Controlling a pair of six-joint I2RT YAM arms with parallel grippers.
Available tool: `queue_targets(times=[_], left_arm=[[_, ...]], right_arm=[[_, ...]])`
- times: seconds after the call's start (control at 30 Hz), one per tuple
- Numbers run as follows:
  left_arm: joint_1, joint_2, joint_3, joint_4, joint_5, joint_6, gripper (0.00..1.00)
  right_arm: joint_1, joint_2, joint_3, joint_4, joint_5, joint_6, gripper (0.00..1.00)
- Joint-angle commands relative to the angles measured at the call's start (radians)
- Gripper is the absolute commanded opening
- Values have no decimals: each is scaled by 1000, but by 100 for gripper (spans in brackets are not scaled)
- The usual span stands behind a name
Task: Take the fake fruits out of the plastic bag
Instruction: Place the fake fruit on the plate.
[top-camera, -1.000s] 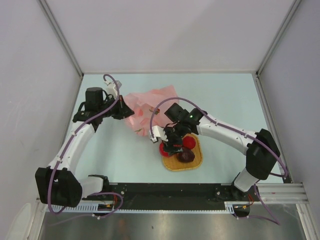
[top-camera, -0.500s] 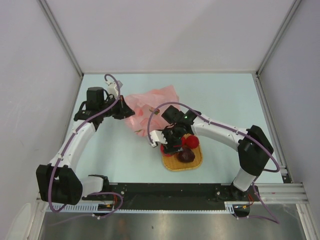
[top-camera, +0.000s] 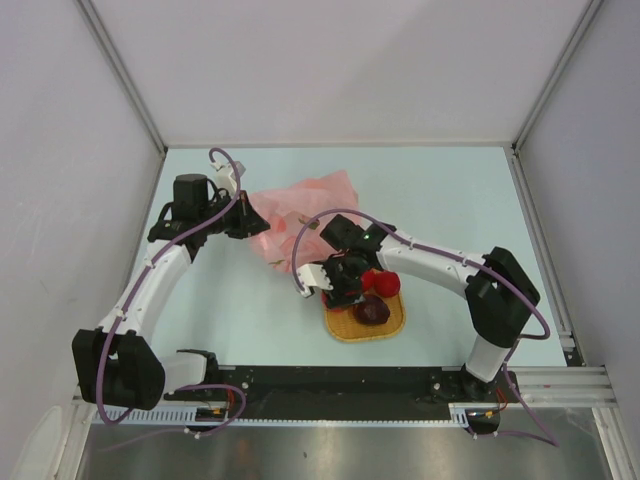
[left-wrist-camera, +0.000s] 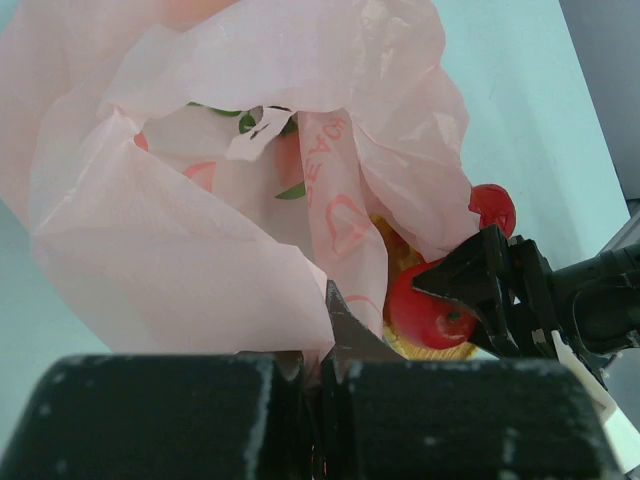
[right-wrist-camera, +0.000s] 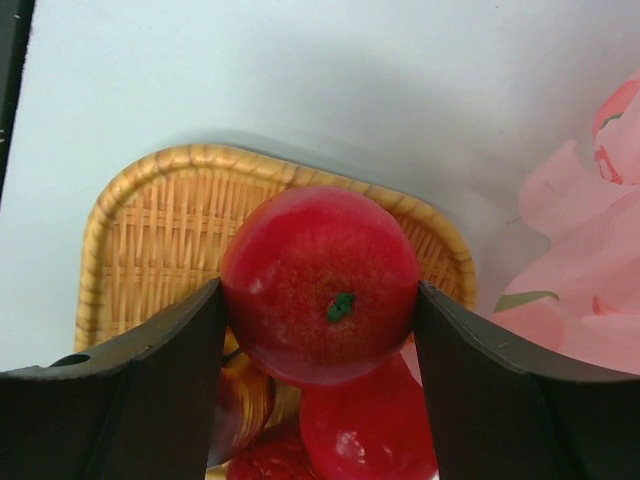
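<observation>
**Item:** red round glossy plastic fruit (right-wrist-camera: 320, 275), green stem mark facing the wrist camera.
**Location:** out of the bag, clamped in the right gripper (right-wrist-camera: 318, 300) over the shallow woven orange-tan square mat (right-wrist-camera: 140, 230). Whether it already touches the fruit beneath cannot be told.

**Risks**
1. Roll-off. The mat already carries a second red fruit (top-camera: 382, 283) and a dark purple fruit (top-camera: 372, 311). If let go on top of these, the smooth round fruit would likely glance off a neighbour and run over the low rim onto the table (top-camera: 450, 190).
2. Snag. The pink translucent crinkly plastic bag (top-camera: 300, 205) lies just beside the mat, with loose film reaching its near corner. A low sweep towards the bag could drag the film or shift the mat.
3. Lost hold. On the left only a thin fold is pinched. If it pulled free, the mouth would likely collapse over the contents.

**Jaws**
- Right: spread to the fruit's full width, with both black pads pressed flat on opposite sides at its widest girth.
- Left gripper (left-wrist-camera: 322, 375): jaws clamped together on a fold of the bag's edge, holding the mouth up. Green scraps (left-wrist-camera: 240, 120) and an orange tint show inside the bag, too veiled to identify.
</observation>
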Motion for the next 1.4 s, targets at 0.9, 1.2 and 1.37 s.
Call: queue_targets(times=[0.9,1.2,1.37], left_arm=[[-3,-16,15,42,27,-14,0],[-7,-5,25,29,41,-19,0],[-7,-25,42,-4,21,-19,0]], right_arm=[[27,-34,-1,146,38,71,100],[36,-180,130,298,-16,416,100],[12,-128,134,449,86,660,95]])
